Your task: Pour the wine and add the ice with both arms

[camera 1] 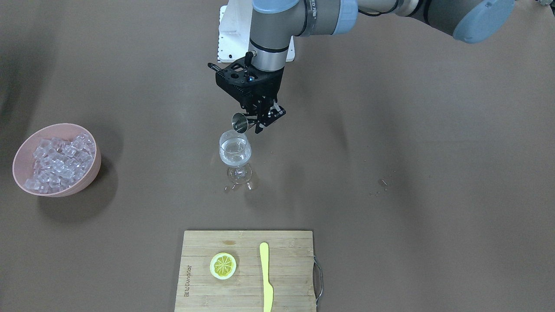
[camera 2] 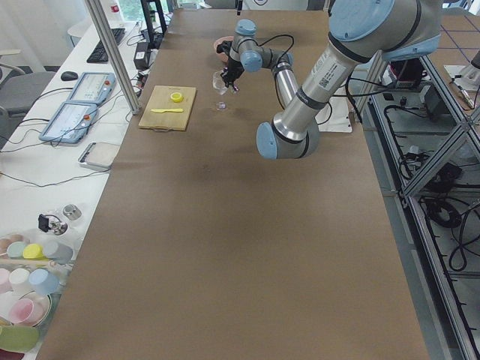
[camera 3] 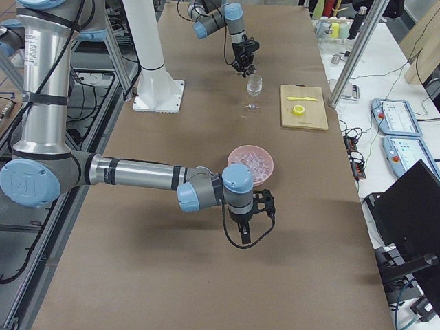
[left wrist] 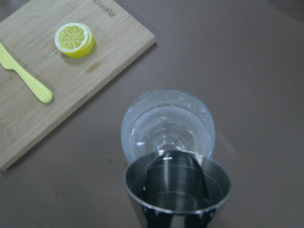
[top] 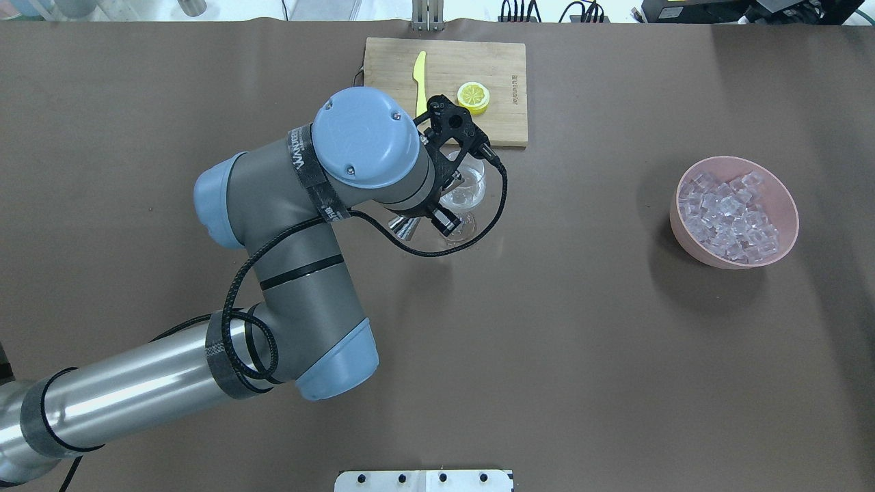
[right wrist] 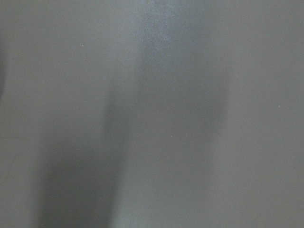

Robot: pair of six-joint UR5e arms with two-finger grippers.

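Observation:
My left gripper (camera 1: pixel 259 118) is shut on a small steel jigger (camera 1: pixel 239 121), tipped on its side just above the rim of a stemmed wine glass (camera 1: pixel 235 151). In the left wrist view the jigger (left wrist: pixel 176 190) has its mouth at the glass (left wrist: pixel 166 126), which holds a fair amount of clear wine (left wrist: pixel 164 135). The ice (camera 1: pixel 58 158) is heaped in a pink bowl (camera 1: pixel 89 175) far off to one side. My right gripper (camera 3: pixel 251 214) hangs over bare table next to that bowl; I cannot tell whether it is open or shut. The right wrist view shows only brown table.
A bamboo cutting board (camera 1: pixel 245 299) holds a lemon slice (camera 1: pixel 223 265) and a yellow plastic knife (camera 1: pixel 265 277), beyond the glass from the robot. A few droplets (camera 1: pixel 381 184) lie on the brown table. The white robot base (camera 1: pixel 230 34) stands behind the left gripper.

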